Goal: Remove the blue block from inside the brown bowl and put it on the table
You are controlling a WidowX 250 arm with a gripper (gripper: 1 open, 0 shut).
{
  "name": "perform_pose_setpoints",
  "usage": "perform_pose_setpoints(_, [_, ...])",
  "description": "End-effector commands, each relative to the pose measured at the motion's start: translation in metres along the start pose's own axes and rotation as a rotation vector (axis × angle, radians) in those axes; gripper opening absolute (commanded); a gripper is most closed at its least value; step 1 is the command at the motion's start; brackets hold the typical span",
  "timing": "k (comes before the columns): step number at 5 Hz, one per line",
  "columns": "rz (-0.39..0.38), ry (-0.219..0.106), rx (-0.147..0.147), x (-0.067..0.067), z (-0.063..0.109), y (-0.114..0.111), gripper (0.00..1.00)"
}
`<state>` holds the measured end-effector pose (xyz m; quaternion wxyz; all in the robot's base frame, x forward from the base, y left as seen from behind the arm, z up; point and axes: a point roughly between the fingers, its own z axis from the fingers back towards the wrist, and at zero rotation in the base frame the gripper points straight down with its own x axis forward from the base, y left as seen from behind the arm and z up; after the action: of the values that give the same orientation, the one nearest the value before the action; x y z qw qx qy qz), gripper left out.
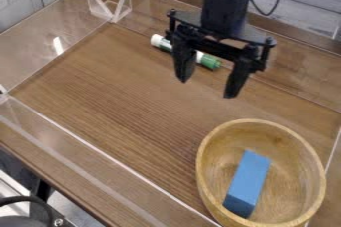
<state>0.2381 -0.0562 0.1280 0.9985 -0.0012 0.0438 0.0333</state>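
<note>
The blue block [248, 182] lies inside the brown bowl [213, 160] at the table's near right corner. My gripper [210, 73] hangs over the middle of the table [107, 92], pointing down, up and to the left of the bowl. Its two black fingers [185, 63] stand wide apart with nothing between them. Nothing touches the block.
A green-and-white marker [186, 50] lies on the table behind the gripper, partly hidden by its fingers. Low clear acrylic walls [54, 136] run along the table's edges, with a clear angled piece [107, 5] at the far left.
</note>
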Motion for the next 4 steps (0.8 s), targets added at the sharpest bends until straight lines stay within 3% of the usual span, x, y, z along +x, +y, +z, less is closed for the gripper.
perform_pose_setpoints(1, [0.011,-0.053,-0.020,-0.011,0.012,-0.016,1.00])
perform_pose_setpoints(4, [0.029,-0.107,-0.073,-0.032,-0.010,-0.056,1.00])
